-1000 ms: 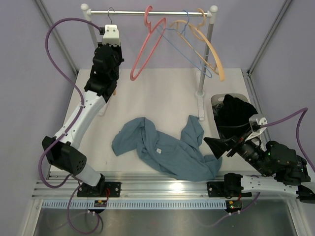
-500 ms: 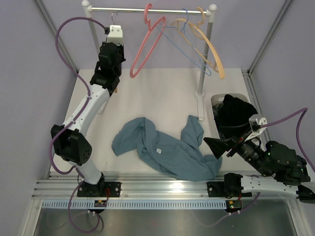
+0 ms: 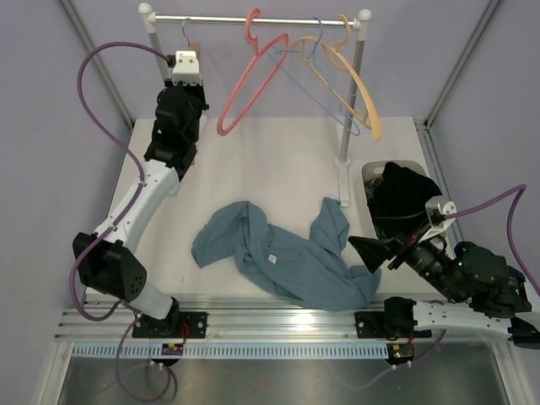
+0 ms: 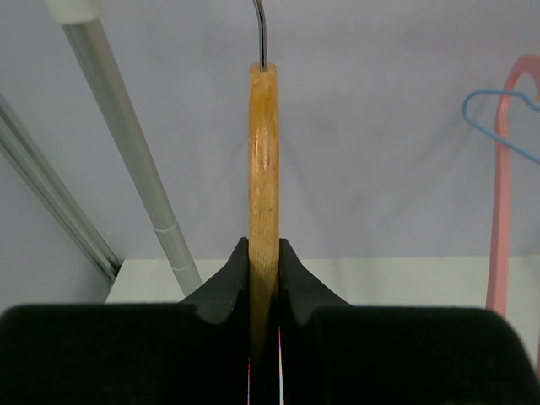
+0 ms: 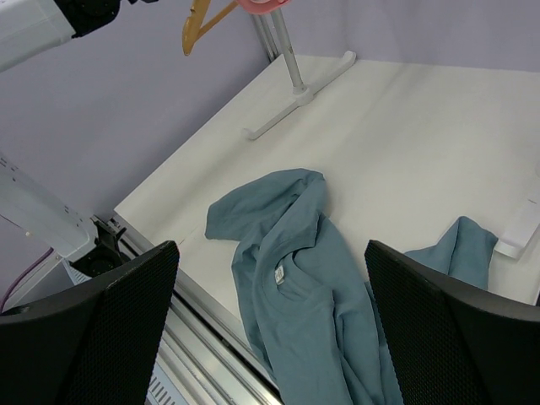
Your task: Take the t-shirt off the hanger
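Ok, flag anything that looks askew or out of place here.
The t-shirt lies crumpled on the table, off the hanger held in the left pincer. The pink hanger hangs steeply tilted on the rail. Nothing looks damaged.

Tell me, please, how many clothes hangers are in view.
4: the wooden hanger clamped in the left pincer at the left of the rail; a pink hanger, blue hanger and tan hanger hang farther right.

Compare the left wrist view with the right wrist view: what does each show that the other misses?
Left wrist only: the left hand shut on the hanger, and its grey hook. Right wrist only: the t-shirt lying on the table, off the hanger, with the right hand open. Both: the hanger, a pink hanger and a rack post.
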Controlling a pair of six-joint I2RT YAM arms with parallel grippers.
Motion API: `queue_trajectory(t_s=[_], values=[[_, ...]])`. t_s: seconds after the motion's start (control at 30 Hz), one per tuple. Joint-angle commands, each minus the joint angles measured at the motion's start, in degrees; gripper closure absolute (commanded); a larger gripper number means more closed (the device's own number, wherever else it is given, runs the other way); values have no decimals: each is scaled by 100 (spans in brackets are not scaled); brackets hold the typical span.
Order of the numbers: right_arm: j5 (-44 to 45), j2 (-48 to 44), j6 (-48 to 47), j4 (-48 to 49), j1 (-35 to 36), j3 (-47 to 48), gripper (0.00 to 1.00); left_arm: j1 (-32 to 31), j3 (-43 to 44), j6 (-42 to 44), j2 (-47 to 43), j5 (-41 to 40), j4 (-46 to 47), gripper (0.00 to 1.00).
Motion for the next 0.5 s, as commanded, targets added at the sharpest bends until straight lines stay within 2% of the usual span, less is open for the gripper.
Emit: queue_trajectory(t_s=[0.0, 0.33, 0.47], values=[[-77, -82, 3, 159, 11, -44, 0, 31, 472, 13, -321, -41, 674, 100], [-77, -144, 3, 150, 3, -53, 0, 84, 1684, 268, 346, 109, -81, 100], [-103, -179, -14, 168, 2, -53, 0, 92, 1923, 321, 522, 170, -258, 100]])
